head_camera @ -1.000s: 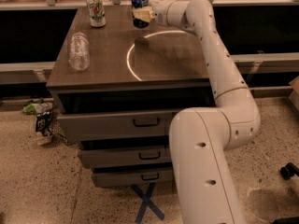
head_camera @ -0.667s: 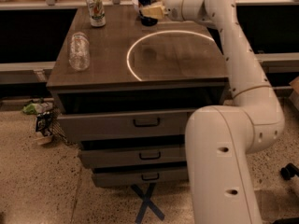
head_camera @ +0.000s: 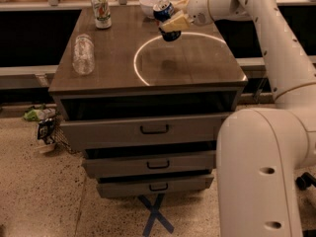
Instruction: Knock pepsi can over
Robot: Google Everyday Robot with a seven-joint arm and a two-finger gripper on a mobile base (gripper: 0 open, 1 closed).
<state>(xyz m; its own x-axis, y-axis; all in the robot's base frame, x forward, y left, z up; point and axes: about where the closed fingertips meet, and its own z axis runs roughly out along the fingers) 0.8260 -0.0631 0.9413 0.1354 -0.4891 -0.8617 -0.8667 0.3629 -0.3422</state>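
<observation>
The pepsi can (head_camera: 164,9) was seen as a small dark blue can with a silver top and pale logo marks near its upper rim. It was tilted, with the top leaned toward the back left and the dark lower end pointed down at the desk (head_camera: 113,58). It was held over the rear of the desk top, right of the middle and just over the far arc of a bright ring of light (head_camera: 140,73). Its base was clear of the surface.

The tool (head_camera: 173,22) was reached in from the right on the white arm (head_camera: 276,43) and was laid across the middle of the can, in contact with it. It was clenched on the can, not only pressed against it.

A white bowl (head_camera: 149,4) was found just behind the can. A white-and-green can (head_camera: 101,10) was stood upright at the back left, and a clear bottle (head_camera: 83,53) was laid near the left edge. 3 drawers (head_camera: 154,130) were stacked beneath.
</observation>
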